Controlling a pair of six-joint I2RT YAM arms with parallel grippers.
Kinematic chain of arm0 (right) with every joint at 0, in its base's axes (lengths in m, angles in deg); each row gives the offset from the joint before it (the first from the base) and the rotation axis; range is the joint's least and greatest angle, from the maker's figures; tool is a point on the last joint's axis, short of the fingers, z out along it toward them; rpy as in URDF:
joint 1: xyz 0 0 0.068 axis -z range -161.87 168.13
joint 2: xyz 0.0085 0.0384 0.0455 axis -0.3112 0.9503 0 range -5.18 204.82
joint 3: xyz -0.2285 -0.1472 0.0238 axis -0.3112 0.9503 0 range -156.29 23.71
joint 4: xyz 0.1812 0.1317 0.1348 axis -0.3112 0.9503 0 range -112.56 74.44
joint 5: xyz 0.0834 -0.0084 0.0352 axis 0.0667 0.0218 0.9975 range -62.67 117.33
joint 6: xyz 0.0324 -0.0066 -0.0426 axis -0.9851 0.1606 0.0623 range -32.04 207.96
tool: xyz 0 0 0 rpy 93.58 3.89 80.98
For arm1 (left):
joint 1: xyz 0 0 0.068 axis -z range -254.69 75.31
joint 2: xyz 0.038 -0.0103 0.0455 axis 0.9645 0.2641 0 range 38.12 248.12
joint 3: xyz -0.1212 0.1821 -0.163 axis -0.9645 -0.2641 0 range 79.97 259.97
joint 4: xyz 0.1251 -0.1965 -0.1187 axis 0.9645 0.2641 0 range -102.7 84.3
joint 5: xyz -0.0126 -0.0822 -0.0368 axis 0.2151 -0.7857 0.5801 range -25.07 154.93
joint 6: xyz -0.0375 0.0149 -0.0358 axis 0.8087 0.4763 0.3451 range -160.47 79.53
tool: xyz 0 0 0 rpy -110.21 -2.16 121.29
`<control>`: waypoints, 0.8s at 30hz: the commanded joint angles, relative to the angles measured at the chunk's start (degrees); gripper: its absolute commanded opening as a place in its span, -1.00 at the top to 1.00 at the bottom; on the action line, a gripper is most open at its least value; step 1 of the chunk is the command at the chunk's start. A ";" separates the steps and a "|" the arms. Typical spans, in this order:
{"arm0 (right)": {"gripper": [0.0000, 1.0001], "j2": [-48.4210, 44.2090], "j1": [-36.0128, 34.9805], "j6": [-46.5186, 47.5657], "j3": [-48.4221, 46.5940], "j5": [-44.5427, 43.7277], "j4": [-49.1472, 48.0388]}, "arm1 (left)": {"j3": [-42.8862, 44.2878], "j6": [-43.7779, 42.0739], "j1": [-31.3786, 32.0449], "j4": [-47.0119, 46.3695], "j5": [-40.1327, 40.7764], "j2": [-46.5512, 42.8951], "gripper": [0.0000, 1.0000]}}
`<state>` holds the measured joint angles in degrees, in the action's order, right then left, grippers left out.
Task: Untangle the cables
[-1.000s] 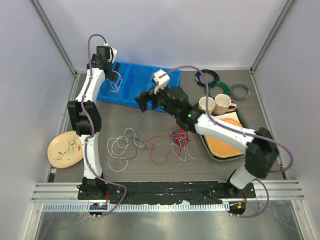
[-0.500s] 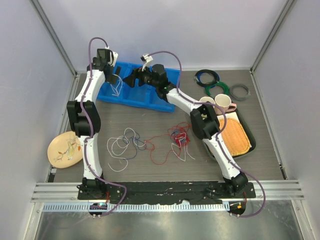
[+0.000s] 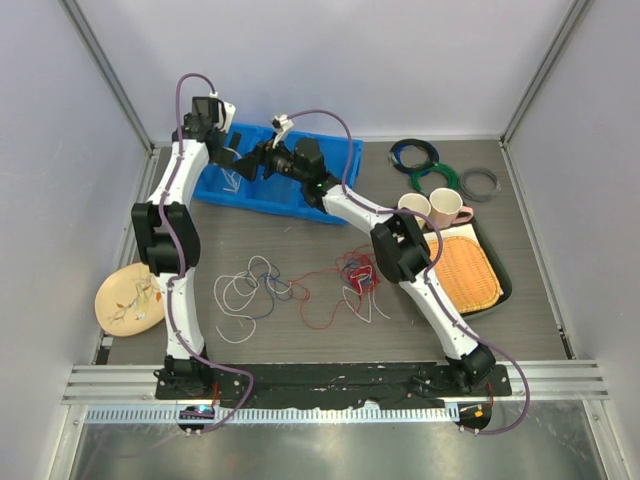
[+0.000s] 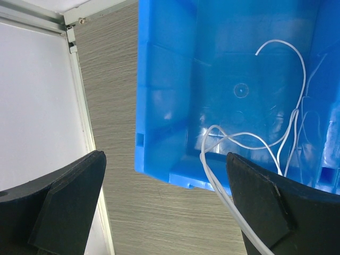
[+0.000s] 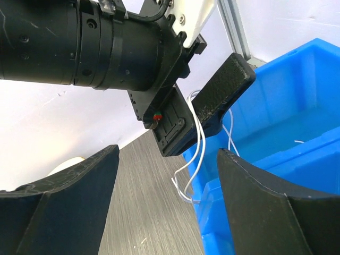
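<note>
**Both claws wide open over the bin, and one white strand is looking snaggy**

The left claw [image 4: 164, 162] is hanging spread wide and pinching nothing. A white cable [image 4: 289, 125] is lying looped in the blue bin [image 4: 159, 95] and trailing up past the claw's finger [image 4: 260, 207]. In the right wrist view it's looking draped off that finger rather than gripped. The right claw [image 5: 169, 154] is also spread and empty, pointing at the left one from just beside it.

What's worrying me:
- If the left arm pulls away now, that clinging strand is probably coming back out of the bin with it.
- The two claws are sitting so near each other that a careless swing could knock them together.

The rest of the job is lying mid-bench: white loops [image 3: 243, 290] toward 7 o'clock and a red and dark blue knot [image 3: 356, 273] near the centre.

The bench [image 3: 250, 230] is grey wood-grain. Around it:
- bin at 11 o'clock
- plate [image 3: 130, 300] at 8
- tray [image 3: 505, 290] and cups [image 3: 413, 209] at 3
- coiled rings [image 3: 414, 153] at 1

Pale walls [image 3: 400, 60] and metal frame posts [image 3: 113, 80] are boxing it in.
</note>
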<state>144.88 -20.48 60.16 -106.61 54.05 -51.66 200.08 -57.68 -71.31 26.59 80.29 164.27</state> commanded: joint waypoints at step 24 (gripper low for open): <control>0.98 -5.03 -1.82 2.82 3.31 -1.05 -3.33 | -8.49 -6.42 -0.21 -3.95 -7.27 -10.83 -0.99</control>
<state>145.26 -21.72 62.07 -106.42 53.68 -51.40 193.29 -61.70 -71.40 25.08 74.84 158.11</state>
